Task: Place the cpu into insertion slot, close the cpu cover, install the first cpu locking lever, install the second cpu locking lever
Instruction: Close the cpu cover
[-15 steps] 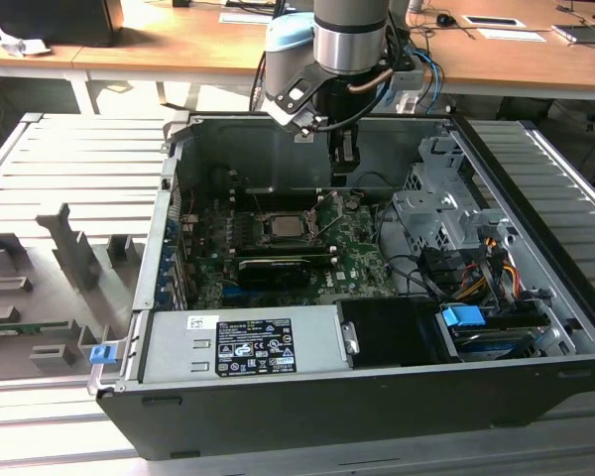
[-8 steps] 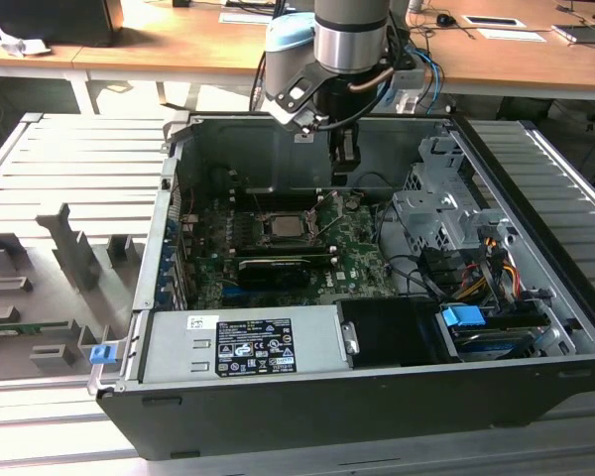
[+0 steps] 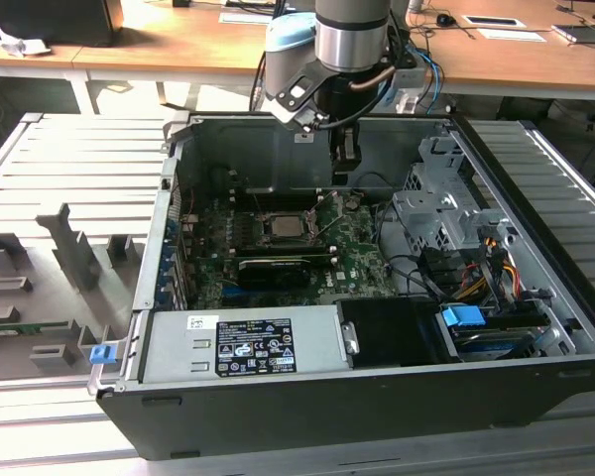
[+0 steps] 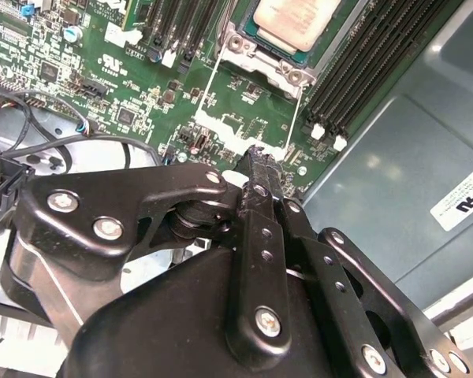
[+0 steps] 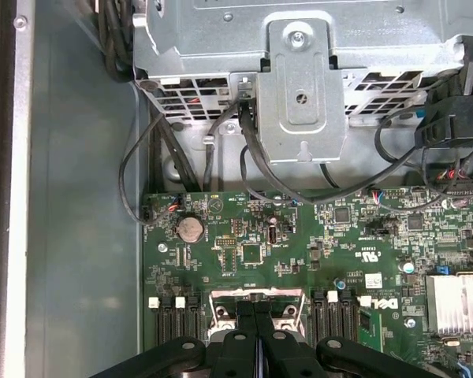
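Note:
The cpu (image 3: pixel 285 224), a pale silver square, lies flat in the insertion slot (image 3: pixel 299 236) on the green motherboard. In the second wrist view the cpu (image 4: pixel 290 17) has the grey metal cpu cover (image 4: pixel 248 47) open beside it. The cover's two thin side arms run out from the socket toward my fingers. My gripper (image 3: pixel 347 171) hangs above the board just behind the socket, apart from it. In both wrist views the black fingers are pressed together with nothing between them, and the gripper (image 4: pixel 260 155) (image 5: pixel 255 335) is shut.
A metal drive cage (image 5: pixel 299 87) with black cables (image 5: pixel 244 157) stands beyond the board's edge. Memory slots (image 4: pixel 363 71) flank the socket. A long black card (image 3: pixel 273 268) and the power supply (image 3: pixel 243 342) lie nearer the case front. Case walls (image 3: pixel 278 139) enclose everything.

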You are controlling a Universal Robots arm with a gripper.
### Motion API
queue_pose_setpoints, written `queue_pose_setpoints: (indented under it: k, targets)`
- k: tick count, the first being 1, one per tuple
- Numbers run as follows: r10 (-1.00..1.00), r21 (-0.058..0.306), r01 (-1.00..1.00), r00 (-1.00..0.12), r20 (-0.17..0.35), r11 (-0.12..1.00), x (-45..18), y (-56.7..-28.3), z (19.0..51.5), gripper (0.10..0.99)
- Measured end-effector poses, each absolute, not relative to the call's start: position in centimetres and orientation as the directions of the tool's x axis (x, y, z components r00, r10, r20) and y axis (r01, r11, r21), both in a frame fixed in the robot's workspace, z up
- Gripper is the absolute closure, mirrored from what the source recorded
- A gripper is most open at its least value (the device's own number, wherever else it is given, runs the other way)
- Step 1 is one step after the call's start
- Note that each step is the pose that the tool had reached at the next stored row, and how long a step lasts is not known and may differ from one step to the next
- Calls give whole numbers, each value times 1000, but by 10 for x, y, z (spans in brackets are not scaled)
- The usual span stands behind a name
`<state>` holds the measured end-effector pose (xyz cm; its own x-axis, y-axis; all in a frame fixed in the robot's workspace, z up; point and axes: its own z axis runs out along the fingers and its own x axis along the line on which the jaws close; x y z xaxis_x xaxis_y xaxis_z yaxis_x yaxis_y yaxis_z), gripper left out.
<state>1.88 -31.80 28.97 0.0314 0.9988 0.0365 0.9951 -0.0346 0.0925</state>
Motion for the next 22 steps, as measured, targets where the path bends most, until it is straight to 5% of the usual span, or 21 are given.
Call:
queue_pose_setpoints:
  k: [22]
  targets:
    - [999,92,995,31,36,-35,20,-318,296,980]
